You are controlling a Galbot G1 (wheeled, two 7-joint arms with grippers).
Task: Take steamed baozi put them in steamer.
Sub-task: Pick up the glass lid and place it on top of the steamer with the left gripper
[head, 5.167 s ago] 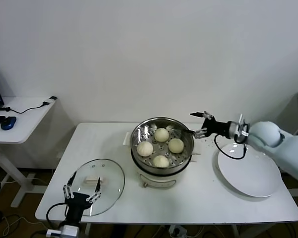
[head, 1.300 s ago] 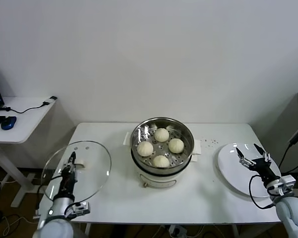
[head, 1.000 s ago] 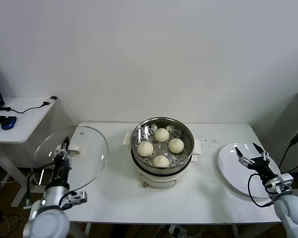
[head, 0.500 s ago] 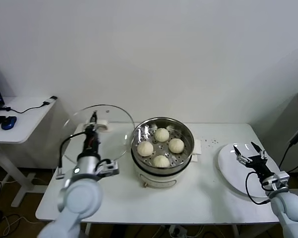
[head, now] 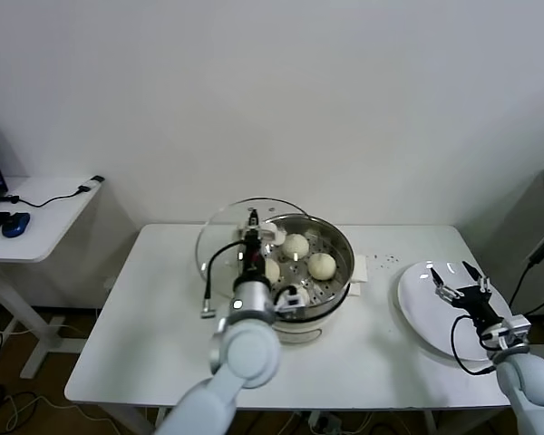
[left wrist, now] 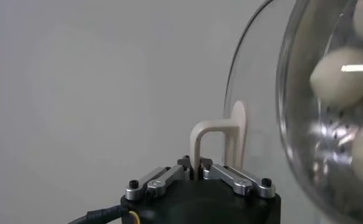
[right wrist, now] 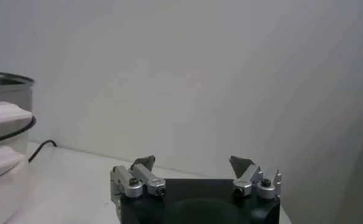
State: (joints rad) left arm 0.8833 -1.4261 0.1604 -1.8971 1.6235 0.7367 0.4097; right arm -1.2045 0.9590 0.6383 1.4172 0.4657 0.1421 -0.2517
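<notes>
The steamer (head: 331, 288) stands mid-table, a shiny steel basket on a white cooker base. Two baozi (head: 296, 246) (head: 321, 265) show clearly inside it; the others are partly hidden behind my left arm. My left gripper (head: 252, 218) is shut on the cream handle (left wrist: 201, 139) of the round glass lid (head: 219, 237), holding it roughly level above the steamer's left rim. In the left wrist view the gripper (left wrist: 197, 165) clamps the handle, and baozi (left wrist: 334, 70) show through the glass (left wrist: 257, 91). My right gripper (head: 460, 289) (right wrist: 192, 165) is open and empty over the plate.
A flat white plate (head: 435, 328) lies at the table's right end. The white table (head: 154, 308) has bare room on its left half. A side table with a blue mouse (head: 15, 224) stands far left. The steamer's rim (right wrist: 5, 80) shows in the right wrist view.
My left gripper has carried the glass lid from the table's left side rightward to the steamer's left rim. The right gripper has moved from the steamer's right rim to over the plate.
</notes>
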